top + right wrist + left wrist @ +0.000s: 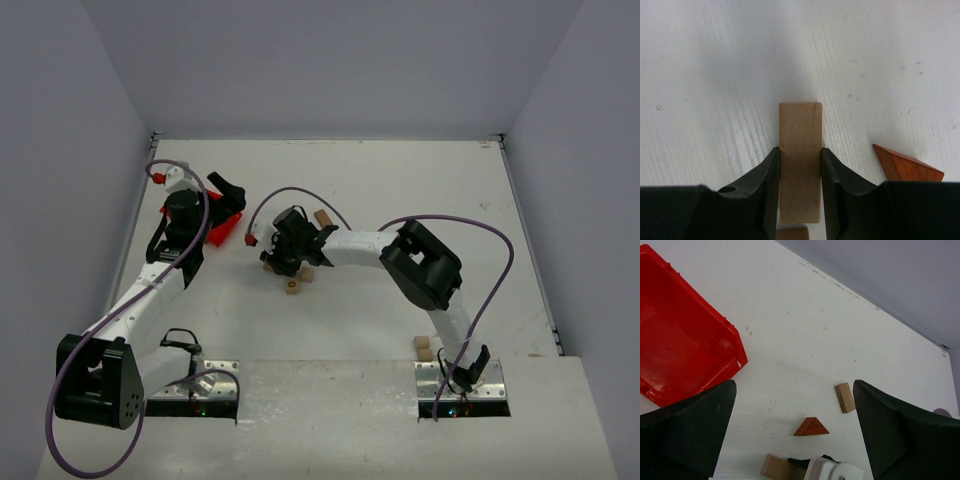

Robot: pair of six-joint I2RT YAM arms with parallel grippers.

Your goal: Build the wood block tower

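hovering wide open by the bright red plastic bin, left gripper empty; right gripper pinches the pale tan flat wooden plank lying on the white table, dark reddish-brown triangular wooden block just beside it.

Pale plank sits pinched in the right tool, reddish-brown triangle just beside.

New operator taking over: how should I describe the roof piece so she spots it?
Find the red bin. Rightward, beside the right hand gripping a pale plank, lies the roof piece. It is reddish-brown and triangular; its neighbours are pale rectangles.
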